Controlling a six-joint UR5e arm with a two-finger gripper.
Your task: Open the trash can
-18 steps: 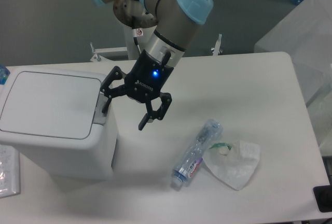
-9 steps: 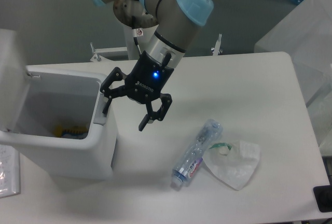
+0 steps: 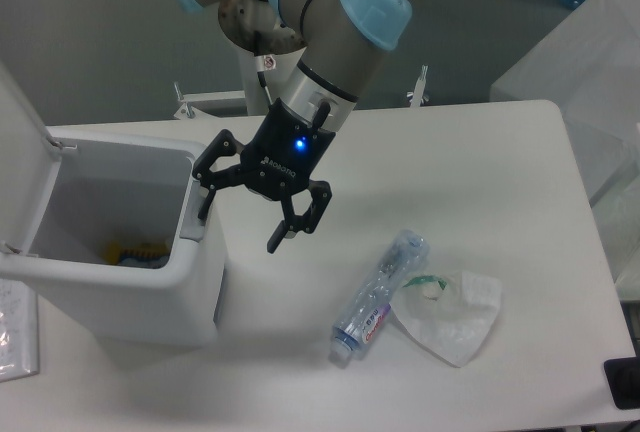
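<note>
The white trash can (image 3: 190, 292) stands at the left of the table with its lid (image 3: 18, 157) swung up on the far left side. Its inside shows something yellow and blue at the bottom (image 3: 135, 252). The grey push-button tab (image 3: 193, 214) sits on the can's right rim. My black gripper (image 3: 240, 220) is open, its left fingertip (image 3: 204, 207) at the tab and its right fingertip hanging over the table beside the can. It holds nothing.
A crushed clear plastic bottle (image 3: 380, 295) lies on the table right of the can, next to a crumpled white bag (image 3: 455, 312). A flat clear pack (image 3: 15, 327) lies at the left edge. A dark object (image 3: 625, 382) sits at the lower right corner.
The lid was flat and shut one second ago; it has swung up and the can now stands open. The gripper has stayed in the same place at the tab.
</note>
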